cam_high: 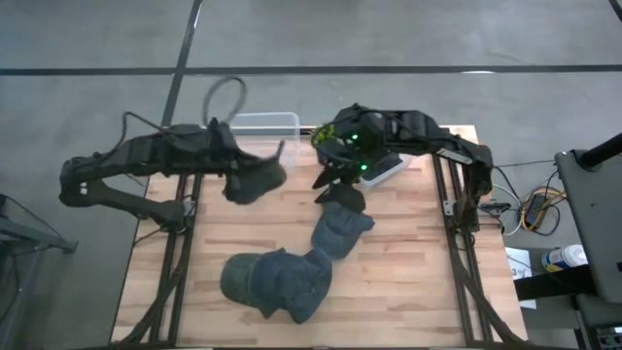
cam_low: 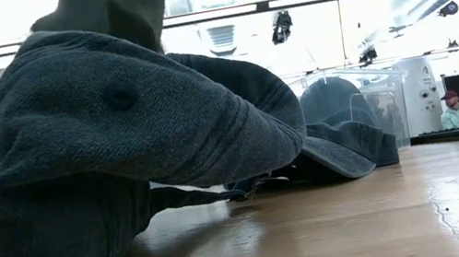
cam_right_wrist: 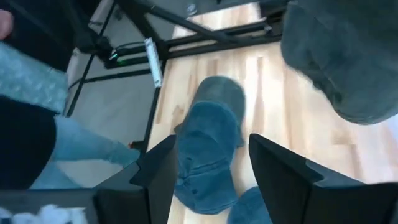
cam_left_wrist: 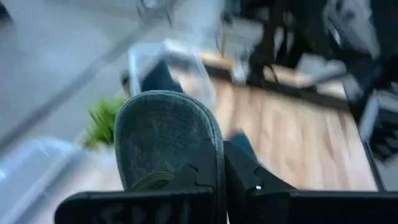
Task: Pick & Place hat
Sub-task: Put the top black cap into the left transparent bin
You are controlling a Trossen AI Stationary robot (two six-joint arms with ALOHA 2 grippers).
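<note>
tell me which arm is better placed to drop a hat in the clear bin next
Left. Its claw is shut on a dark hat right beside the clear bin. The right claw hangs open and empty above a blue hat on the table.

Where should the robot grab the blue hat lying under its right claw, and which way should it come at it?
Best by the brim end of the blue hat, coming straight down from above. It lies flat on the wooden table, so its thin edge likely fits between the fingers. The right gripper hangs open high over it. The left gripper is shut on another hat.
</note>
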